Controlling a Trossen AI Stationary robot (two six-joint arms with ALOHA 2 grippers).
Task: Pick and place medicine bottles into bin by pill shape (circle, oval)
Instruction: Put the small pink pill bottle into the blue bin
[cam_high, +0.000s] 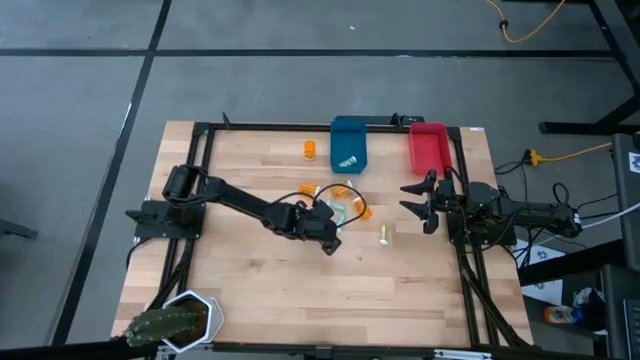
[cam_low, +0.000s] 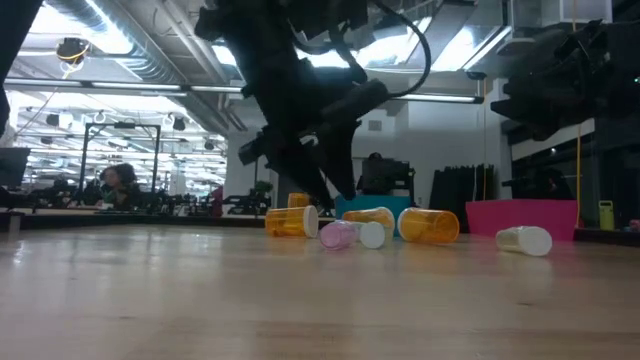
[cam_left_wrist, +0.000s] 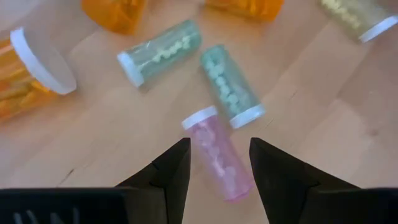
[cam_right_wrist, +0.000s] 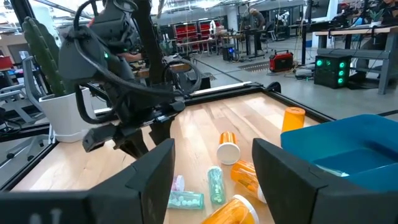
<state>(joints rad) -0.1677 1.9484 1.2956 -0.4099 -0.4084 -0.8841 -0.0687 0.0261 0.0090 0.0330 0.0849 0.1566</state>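
Several medicine bottles lie on their sides at mid-table. My left gripper (cam_left_wrist: 219, 146) hangs open just above a purple bottle (cam_left_wrist: 217, 158), one finger on each side of it and clear of it in the low view (cam_low: 338, 235). Beyond it lie two teal bottles (cam_left_wrist: 158, 51) (cam_left_wrist: 231, 84), orange ones (cam_left_wrist: 31, 68) and a clear one (cam_high: 383, 234). An orange bottle (cam_high: 310, 150) stands apart by the blue bin (cam_high: 348, 135), which holds one bottle. My right gripper (cam_high: 420, 200) waits open at the table's right edge.
A red bin (cam_high: 427, 148) stands right of the blue bin at the far edge. A black frame rail (cam_high: 200, 180) runs round the table. A potted cactus (cam_high: 170, 322) sits at the near left corner. Bare wood lies toward the near edge.
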